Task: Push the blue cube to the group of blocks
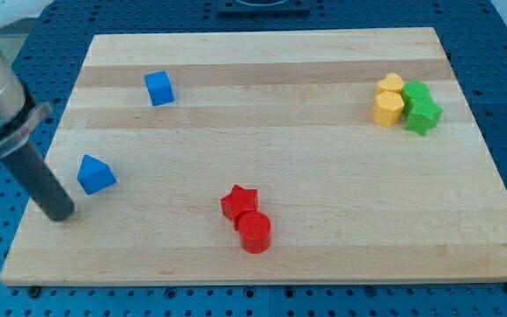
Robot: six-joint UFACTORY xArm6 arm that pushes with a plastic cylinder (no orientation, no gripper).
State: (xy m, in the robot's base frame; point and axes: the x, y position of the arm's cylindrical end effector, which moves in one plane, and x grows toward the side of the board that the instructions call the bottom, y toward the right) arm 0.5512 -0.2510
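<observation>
Blue cube [158, 88] sits at the board's upper left; my tip [60, 212], a bare jawless rod, rests left of the blue triangular block [95, 174]

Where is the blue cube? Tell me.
The blue cube sits at the view's upper left on the board, above the other blue block, far from the yellow and green group.

You see the arm entering from the view's top left as a grey cylindrical housing, with the straight dark rod [40, 180] slanting down and toward the view's right. My tip [62, 214] rests low at the view's left, just above the view's bottom
</observation>
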